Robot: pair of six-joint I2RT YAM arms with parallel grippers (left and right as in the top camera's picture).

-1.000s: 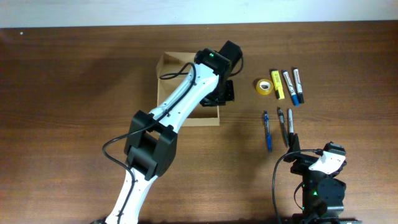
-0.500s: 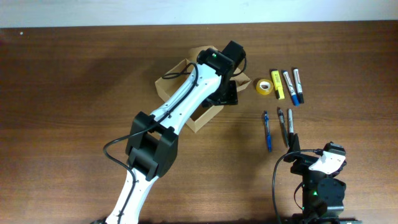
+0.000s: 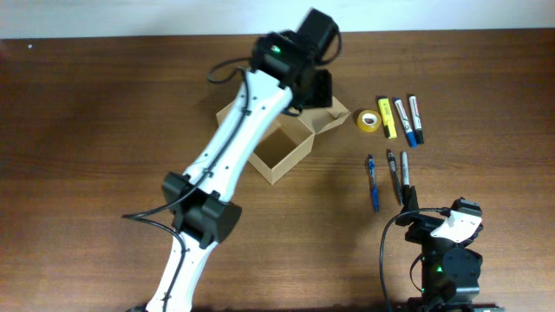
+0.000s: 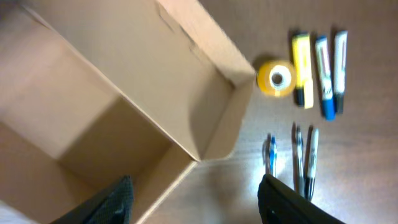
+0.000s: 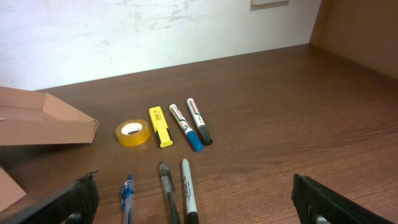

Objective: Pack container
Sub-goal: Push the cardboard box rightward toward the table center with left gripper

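Spanning every view, the dark wooden table (image 3: pixel 87 130) carried everything. The white left arm (image 3: pixel 230 147) reached diagonally to the far side, where the left gripper (image 4: pixel 196 194) hung over the box with its fingers spread wide and nothing between them. The tan cardboard box (image 3: pixel 279 149) sat open and skewed near the table's middle, and its hinged flap (image 3: pixel 332 117) pointed at the tape. The right gripper (image 5: pixel 196 196) rested low at the near edge, jaws fully parted and empty. Just right of the flap lay a yellow tape roll (image 3: pixel 368 120), then a yellow highlighter (image 3: pixel 386 118) and two markers (image 3: pixel 404 120) side by side. Nearer lay a blue pen (image 3: pixel 373 182), a dark pen and a light grey pen with a black end.
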